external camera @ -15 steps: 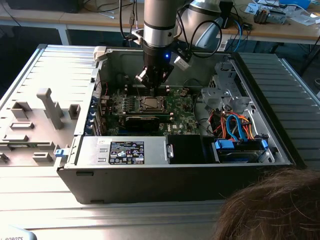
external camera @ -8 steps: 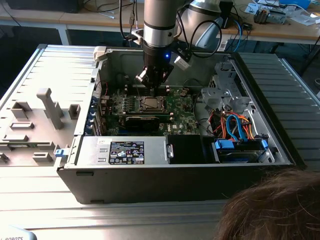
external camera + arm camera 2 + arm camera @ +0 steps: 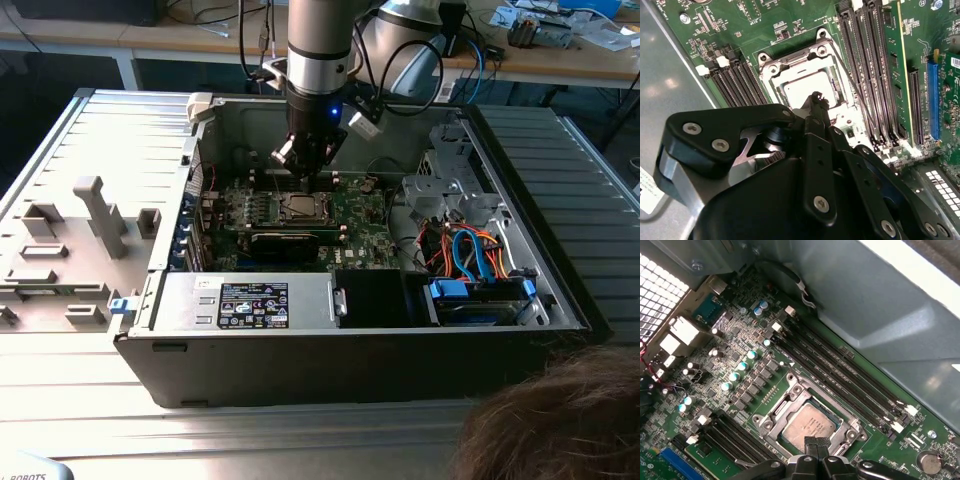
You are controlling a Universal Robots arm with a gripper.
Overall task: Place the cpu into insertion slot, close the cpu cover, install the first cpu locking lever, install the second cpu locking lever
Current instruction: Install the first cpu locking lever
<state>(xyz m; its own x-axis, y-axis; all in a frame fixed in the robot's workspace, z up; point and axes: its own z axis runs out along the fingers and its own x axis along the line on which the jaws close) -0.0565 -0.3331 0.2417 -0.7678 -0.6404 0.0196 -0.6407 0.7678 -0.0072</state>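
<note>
The cpu [image 3: 300,208] [image 3: 805,90] [image 3: 807,426], a dull silver square, lies in the insertion slot [image 3: 771,75] on the green board. The cpu cover [image 3: 790,402] [image 3: 790,56], a silvery frame, lies flat around the chip. A thin wire lever [image 3: 855,95] runs along one side of the socket, between it and the memory slots. My gripper [image 3: 305,172] [image 3: 816,96] [image 3: 816,442] hovers just above the chip's edge, shut with its fingertips pressed together and nothing between them. In both wrist views the gripper's black body hides part of the socket.
Rows of black memory slots [image 3: 840,372] [image 3: 870,65] flank the socket. The grey case wall [image 3: 880,305] rises close behind. A black card [image 3: 285,240] lies in front of the socket, cables and drive bays [image 3: 470,250] are at the exterior view's right, and a person's hair [image 3: 560,420] is at the near edge.
</note>
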